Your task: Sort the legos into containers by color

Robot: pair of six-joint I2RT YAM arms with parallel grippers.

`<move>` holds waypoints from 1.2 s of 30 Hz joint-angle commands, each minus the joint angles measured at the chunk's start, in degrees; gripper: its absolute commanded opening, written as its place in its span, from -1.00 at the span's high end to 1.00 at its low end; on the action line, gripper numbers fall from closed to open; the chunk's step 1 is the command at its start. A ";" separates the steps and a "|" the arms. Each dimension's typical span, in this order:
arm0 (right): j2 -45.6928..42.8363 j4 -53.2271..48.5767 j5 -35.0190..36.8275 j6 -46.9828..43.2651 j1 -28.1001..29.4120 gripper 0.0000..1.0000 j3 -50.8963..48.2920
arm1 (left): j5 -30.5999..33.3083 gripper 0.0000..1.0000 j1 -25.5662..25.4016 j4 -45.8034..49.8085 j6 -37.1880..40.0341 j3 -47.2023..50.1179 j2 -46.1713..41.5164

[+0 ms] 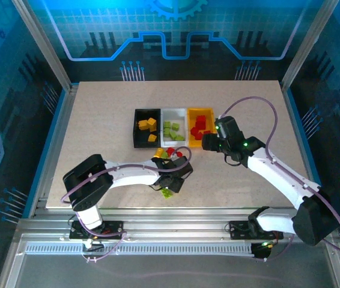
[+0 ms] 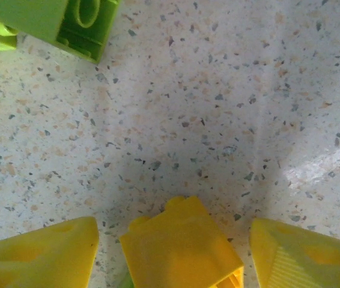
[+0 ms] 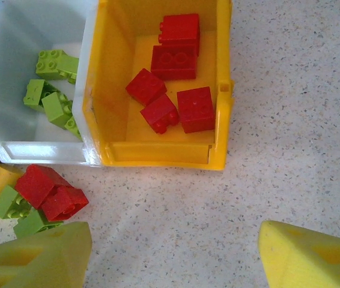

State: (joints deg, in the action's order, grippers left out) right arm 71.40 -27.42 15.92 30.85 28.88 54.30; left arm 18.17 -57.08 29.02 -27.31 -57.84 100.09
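While the speckled surface [image 1: 98, 132] carries three bins in a row, the black bin [image 1: 137, 141] has yellow legos, the white bin [image 1: 174, 111] green, the yellow bin [image 1: 200, 110] red. Right end effector [image 3: 173, 240] hangs wide and empty just before the yellow bin. Left end effector [image 2: 173, 223], partly spread, straddles a yellow lego [image 2: 179, 255], gaps either side. A loose pile [image 3: 41, 195] lies by the white bin's front.

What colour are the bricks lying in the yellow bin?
The bricks in the yellow bin are all red, clearest in the right wrist view.
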 commanded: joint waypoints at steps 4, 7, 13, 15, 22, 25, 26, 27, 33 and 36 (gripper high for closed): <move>-1.25 0.30 -0.05 0.53 -1.03 -0.50 -0.25 | -1.06 -0.01 -0.40 -0.47 -0.86 0.21 0.46; -1.10 0.17 -0.05 0.66 -1.20 -0.49 -0.16 | -0.38 0.16 -0.40 -0.20 -1.00 0.19 -1.32; -0.51 0.28 -0.35 0.99 -1.46 -0.50 0.07 | -0.29 0.31 1.24 0.25 -1.52 0.03 -7.28; -0.40 0.25 -0.40 1.05 -1.46 -0.50 0.27 | -0.12 0.33 3.62 0.98 -1.46 -0.37 -10.07; -0.31 0.74 -0.97 1.32 -1.59 -0.50 0.17 | 2.52 0.33 19.53 -1.98 -0.05 -4.71 -15.40; -0.07 0.71 -1.14 1.49 -1.56 -0.50 0.01 | 2.94 0.33 25.14 -4.10 -0.23 -8.82 -11.72; -0.11 0.76 -1.21 1.58 -1.56 -0.50 -0.20 | 3.00 0.33 26.69 -4.75 -0.34 -10.09 -10.07; -0.26 0.87 -1.43 1.65 -1.49 -0.50 -0.36 | 3.32 0.34 27.82 -5.13 -0.42 -11.32 -8.56; -1.26 0.79 -2.53 1.93 -1.34 -0.50 -1.39 | 4.32 0.34 32.78 -5.17 -1.14 -18.14 0.66; -1.99 0.61 -2.78 1.84 -1.26 -0.50 -1.81 | 4.48 0.21 33.70 -4.95 -1.00 -20.61 3.62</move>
State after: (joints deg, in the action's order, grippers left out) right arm 71.05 -27.35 13.85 31.83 28.05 53.19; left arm 21.28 -24.18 23.73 -28.36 -75.37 102.15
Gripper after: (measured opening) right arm 0.750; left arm 0.383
